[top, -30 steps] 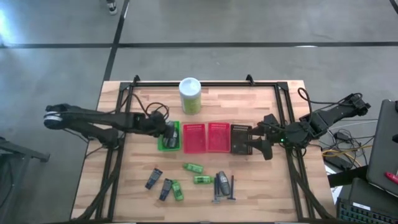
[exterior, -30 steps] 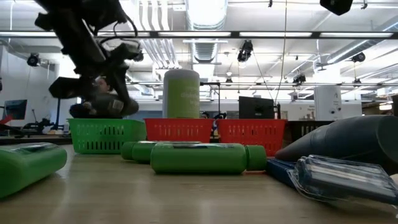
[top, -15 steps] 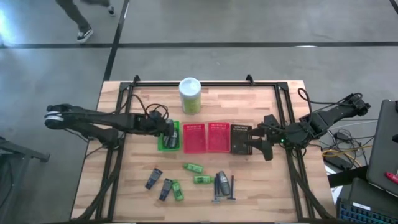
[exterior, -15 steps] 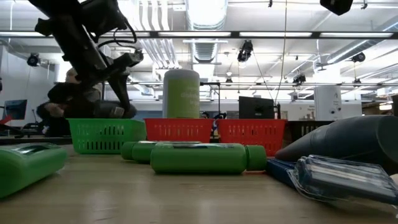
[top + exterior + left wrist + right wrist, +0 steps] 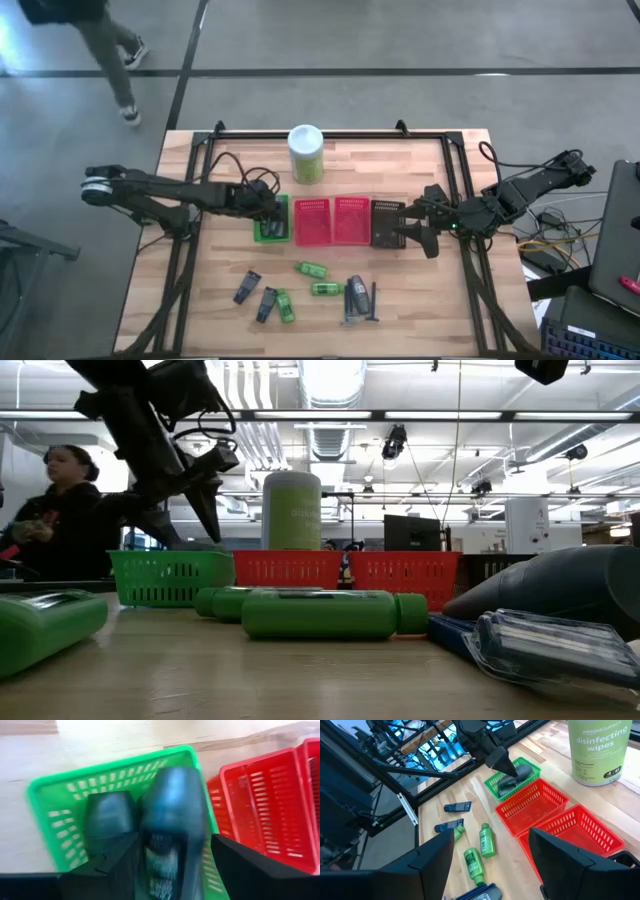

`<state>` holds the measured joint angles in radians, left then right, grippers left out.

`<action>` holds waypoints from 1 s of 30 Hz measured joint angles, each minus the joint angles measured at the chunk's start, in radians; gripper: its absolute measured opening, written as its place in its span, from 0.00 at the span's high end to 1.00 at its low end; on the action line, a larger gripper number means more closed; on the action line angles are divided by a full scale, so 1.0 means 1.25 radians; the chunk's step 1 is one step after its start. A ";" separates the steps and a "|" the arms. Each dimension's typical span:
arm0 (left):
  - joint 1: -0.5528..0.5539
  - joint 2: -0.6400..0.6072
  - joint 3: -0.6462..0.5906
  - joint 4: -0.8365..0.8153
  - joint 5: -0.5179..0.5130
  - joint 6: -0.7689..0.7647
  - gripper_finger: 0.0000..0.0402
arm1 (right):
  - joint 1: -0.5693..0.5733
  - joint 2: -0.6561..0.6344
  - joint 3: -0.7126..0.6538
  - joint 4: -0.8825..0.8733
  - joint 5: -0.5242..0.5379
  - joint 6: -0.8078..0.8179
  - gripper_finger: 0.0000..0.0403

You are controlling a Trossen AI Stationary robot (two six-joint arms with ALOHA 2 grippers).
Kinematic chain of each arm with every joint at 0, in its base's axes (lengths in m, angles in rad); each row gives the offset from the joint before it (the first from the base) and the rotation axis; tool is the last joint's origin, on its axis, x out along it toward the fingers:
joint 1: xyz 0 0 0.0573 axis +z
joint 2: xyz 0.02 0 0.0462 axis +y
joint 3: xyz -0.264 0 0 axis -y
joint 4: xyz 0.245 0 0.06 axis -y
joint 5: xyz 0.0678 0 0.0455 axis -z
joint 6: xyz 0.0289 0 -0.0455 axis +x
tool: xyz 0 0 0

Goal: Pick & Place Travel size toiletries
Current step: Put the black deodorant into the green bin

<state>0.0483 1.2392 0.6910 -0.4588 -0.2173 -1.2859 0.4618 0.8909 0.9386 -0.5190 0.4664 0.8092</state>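
Note:
My left gripper (image 5: 272, 212) hangs open over the green basket (image 5: 100, 770), its fingers on either side of a dark grey tube (image 5: 170, 810). That tube lies in the basket beside a second dark tube (image 5: 110, 817). My right gripper (image 5: 410, 232) waits open above the black basket (image 5: 386, 222) with nothing between its fingers. Other travel size toiletries lie loose on the near half of the table: green mini bottles (image 5: 311, 269), (image 5: 326, 289), dark tubes (image 5: 247, 287), (image 5: 266, 303) and a thin dark stick (image 5: 374, 300). My left gripper stands around the near end (image 5: 167, 865) of the dark grey tube, coming steeply from above. A strip of green basket shows between the tube and one finger (image 5: 240, 865). Whether the other finger (image 5: 115, 865) touches the tube I cannot tell. The tube lies in the basket.
Two red baskets (image 5: 312, 222), (image 5: 350, 220) stand in the row between the green and black ones. A tall green wipes canister (image 5: 306, 152) stands behind them. A person (image 5: 50, 510) walks past beyond the table's far left corner.
The dark tube held above the green basket's rim has sunk into the basket, and my left gripper's fingers have spread apart around it. A person has walked into view beyond the table's far left.

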 joint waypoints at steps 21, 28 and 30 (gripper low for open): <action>-0.091 -0.041 0.229 -0.097 -0.010 0.229 0.32 | 0.000 0.002 0.000 0.066 0.003 0.004 0.20; -0.153 -0.040 0.210 0.028 -0.010 0.311 0.32 | 0.003 0.026 0.000 0.093 -0.040 0.114 0.15; -0.166 -0.040 0.200 0.048 -0.007 0.314 0.32 | 0.002 0.045 -0.001 0.092 -0.047 0.153 0.14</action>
<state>-0.1591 1.1892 0.9407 -0.3984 -0.2258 -0.8930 0.4648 0.9477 0.9374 -0.4038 0.4078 1.0009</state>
